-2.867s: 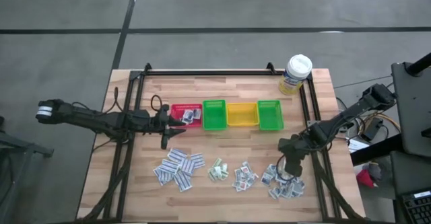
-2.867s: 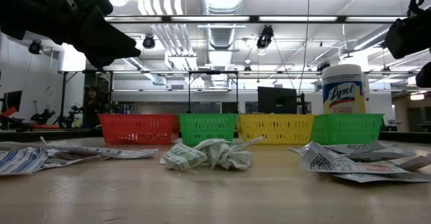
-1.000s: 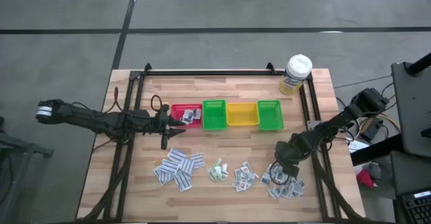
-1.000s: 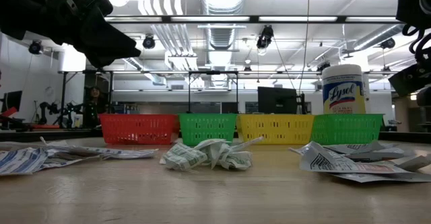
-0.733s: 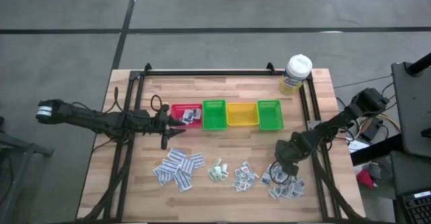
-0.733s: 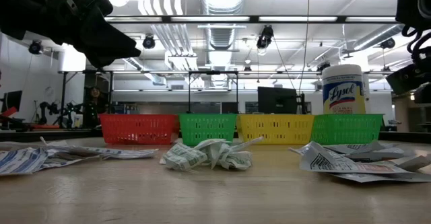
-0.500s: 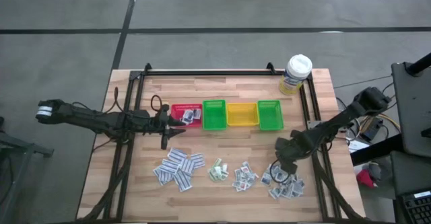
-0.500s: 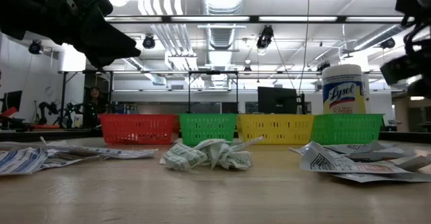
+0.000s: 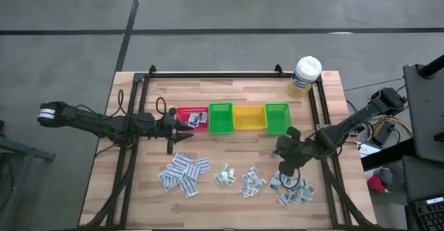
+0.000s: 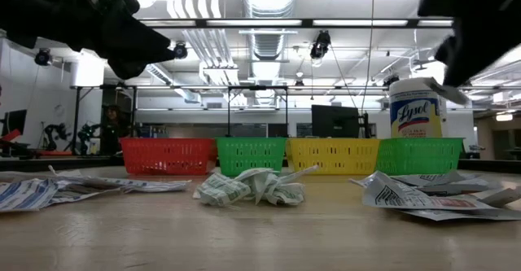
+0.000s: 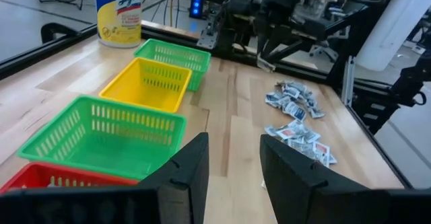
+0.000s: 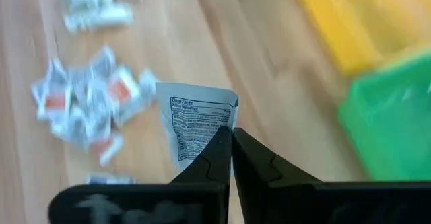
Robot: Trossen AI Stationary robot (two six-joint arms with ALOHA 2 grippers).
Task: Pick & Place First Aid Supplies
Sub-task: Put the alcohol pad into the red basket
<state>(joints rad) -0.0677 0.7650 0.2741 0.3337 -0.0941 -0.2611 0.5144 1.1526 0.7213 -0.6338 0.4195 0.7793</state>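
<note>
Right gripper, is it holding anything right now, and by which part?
Yes. The right gripper is shut on a small white packet, pinching its lower edge so the printed face stands up above the fingertips. The left gripper holds nothing.

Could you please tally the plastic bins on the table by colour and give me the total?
Red bin: 1
Green bins and: 2
Yellow bin: 1
Total: 4 bins, set in one row on the table.
</note>
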